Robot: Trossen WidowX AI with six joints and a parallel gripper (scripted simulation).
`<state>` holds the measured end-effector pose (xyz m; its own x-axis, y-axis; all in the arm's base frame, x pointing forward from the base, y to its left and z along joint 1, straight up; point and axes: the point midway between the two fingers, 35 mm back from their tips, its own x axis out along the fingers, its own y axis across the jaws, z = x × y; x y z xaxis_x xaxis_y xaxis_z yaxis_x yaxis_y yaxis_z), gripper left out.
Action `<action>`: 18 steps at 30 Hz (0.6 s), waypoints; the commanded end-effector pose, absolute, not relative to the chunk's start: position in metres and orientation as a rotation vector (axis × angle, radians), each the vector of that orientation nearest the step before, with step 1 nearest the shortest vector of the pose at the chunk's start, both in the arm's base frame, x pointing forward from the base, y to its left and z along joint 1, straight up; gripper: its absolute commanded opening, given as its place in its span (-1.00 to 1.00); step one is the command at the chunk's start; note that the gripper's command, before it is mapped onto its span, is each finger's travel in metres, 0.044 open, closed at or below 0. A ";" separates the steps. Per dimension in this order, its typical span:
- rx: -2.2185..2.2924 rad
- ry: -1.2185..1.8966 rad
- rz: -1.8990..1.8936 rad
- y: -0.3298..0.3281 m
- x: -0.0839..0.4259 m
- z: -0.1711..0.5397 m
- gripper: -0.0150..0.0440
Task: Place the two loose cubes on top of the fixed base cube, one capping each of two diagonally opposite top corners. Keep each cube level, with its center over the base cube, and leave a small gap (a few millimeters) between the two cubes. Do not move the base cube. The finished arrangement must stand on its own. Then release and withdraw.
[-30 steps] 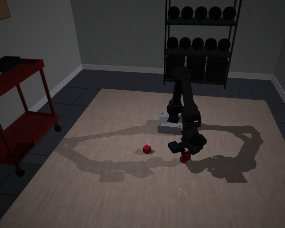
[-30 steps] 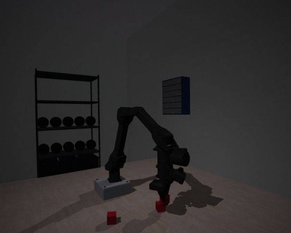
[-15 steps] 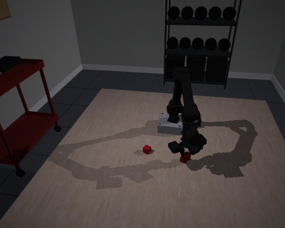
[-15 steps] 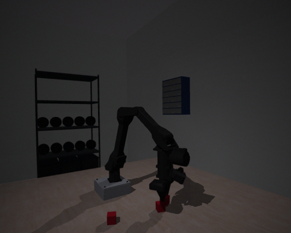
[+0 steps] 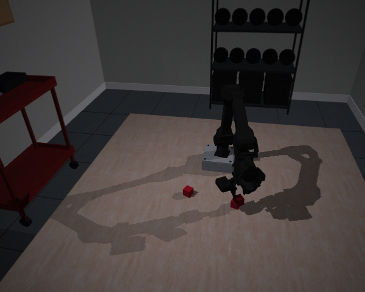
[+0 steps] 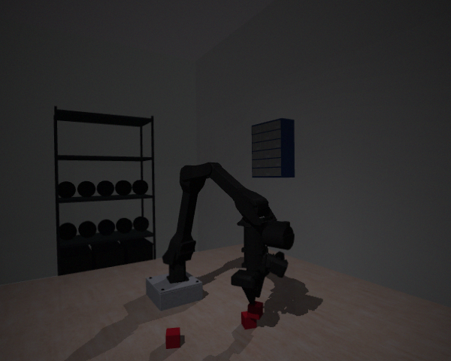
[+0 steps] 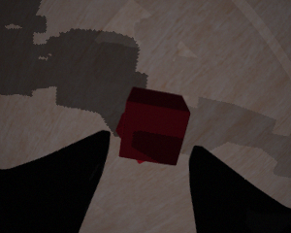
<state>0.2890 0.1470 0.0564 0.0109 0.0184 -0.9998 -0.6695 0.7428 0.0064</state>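
Observation:
The base cube [image 5: 234, 205] [image 6: 249, 321], red, stands on the table. One loose red cube [image 5: 240, 200] [image 6: 257, 308] [image 7: 155, 121] is at its top, overhanging it on the far side in the exterior view. This cube looks tilted; its exact contact with the base is hard to tell. My gripper [image 6: 252, 303] [image 7: 150, 147] is open, pointing down just above this cube, with a gap beside each finger in the wrist view. In the top view the arm partly covers the cube. The other loose red cube [image 5: 188, 191] [image 6: 173, 338] stands alone on the table, away from the base.
The arm's pale mounting block [image 5: 217, 166] [image 6: 181, 298] stands behind the cubes on the wooden table [image 5: 176, 270] [image 6: 82, 310]. A red cart [image 5: 28, 163] stands at the left, and a dark rack [image 5: 257, 27] [image 6: 105, 198] stands at the back. Arm shadows cross the table.

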 end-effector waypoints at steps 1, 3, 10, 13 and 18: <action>-0.561 1.473 0.583 0.147 0.289 0.064 0.20; -0.561 1.473 0.583 0.147 0.289 0.066 0.20; -0.604 1.461 0.622 0.126 0.296 0.068 0.41; -0.657 1.445 0.669 0.100 0.301 0.073 0.41; -0.744 1.417 0.747 0.056 0.305 0.081 0.41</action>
